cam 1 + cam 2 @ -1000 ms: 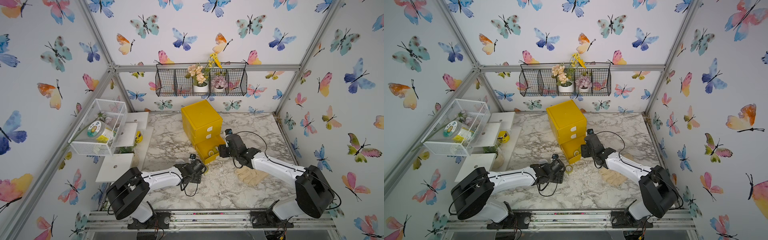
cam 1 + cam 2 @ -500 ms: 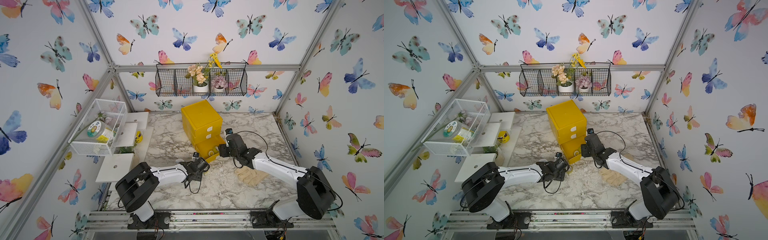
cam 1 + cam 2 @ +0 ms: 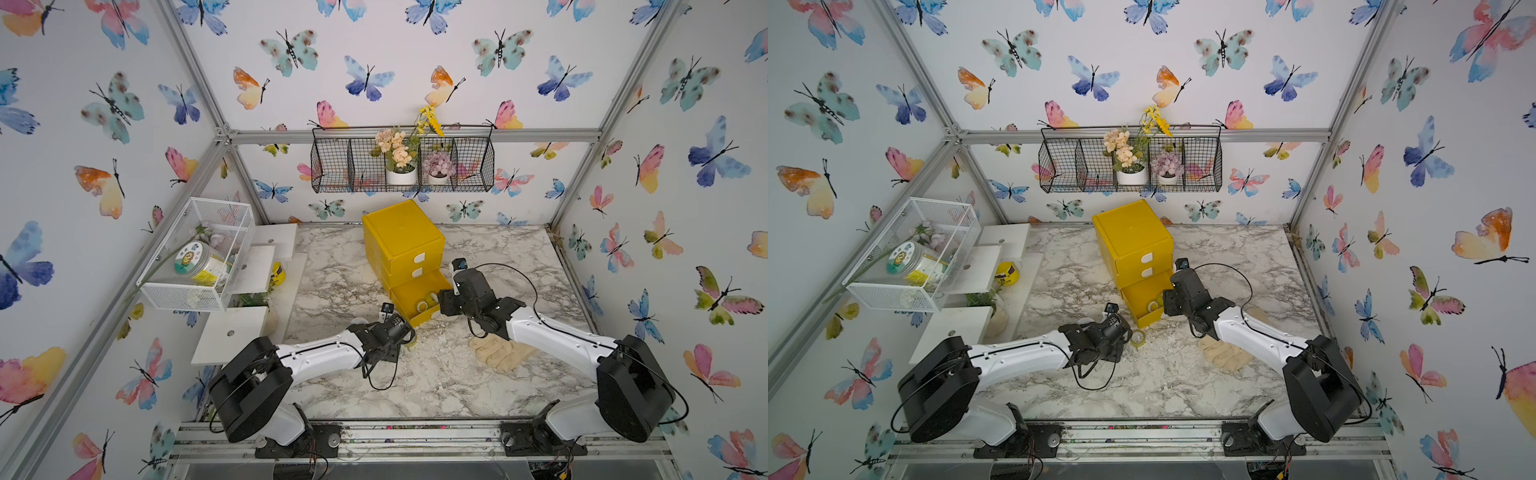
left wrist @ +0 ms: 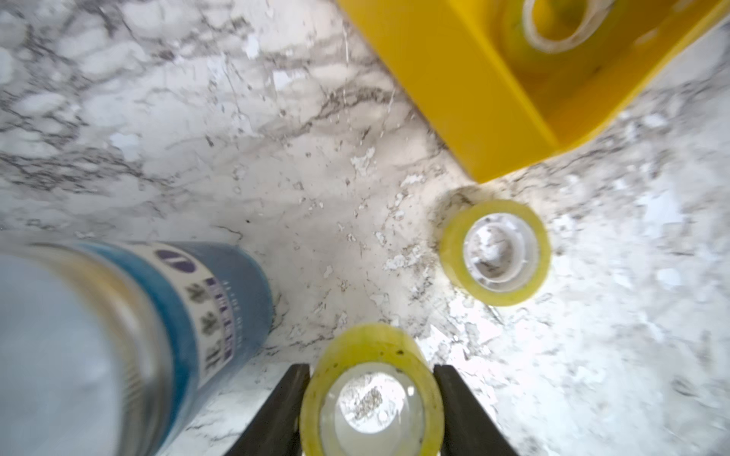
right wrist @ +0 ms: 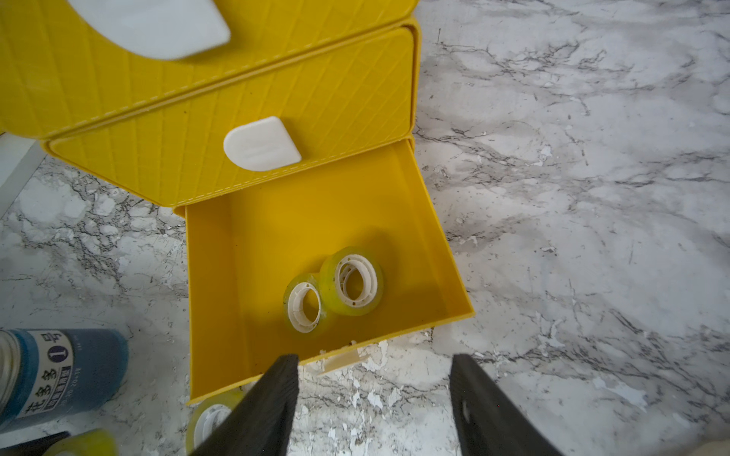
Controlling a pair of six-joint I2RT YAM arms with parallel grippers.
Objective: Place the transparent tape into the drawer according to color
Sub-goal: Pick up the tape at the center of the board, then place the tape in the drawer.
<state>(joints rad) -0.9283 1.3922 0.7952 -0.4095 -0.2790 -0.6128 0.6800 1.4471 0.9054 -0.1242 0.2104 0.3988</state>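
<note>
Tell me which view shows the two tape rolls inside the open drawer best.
The right wrist view: both yellow-green rolls sit in full sight, touching, on the open bottom drawer floor. Both top views show them tiny; the left wrist view catches only part of one at the frame edge.

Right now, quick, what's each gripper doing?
Left gripper: closed on a yellow-green see-through tape roll, one finger against each side.
Right gripper: open, holding nothing, by the pulled-out yellow plastic drawer.

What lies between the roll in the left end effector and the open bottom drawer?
Left wrist view: one more yellow-green roll lies flat on marble, between the gripped roll and the drawer, near its corner.
</note>
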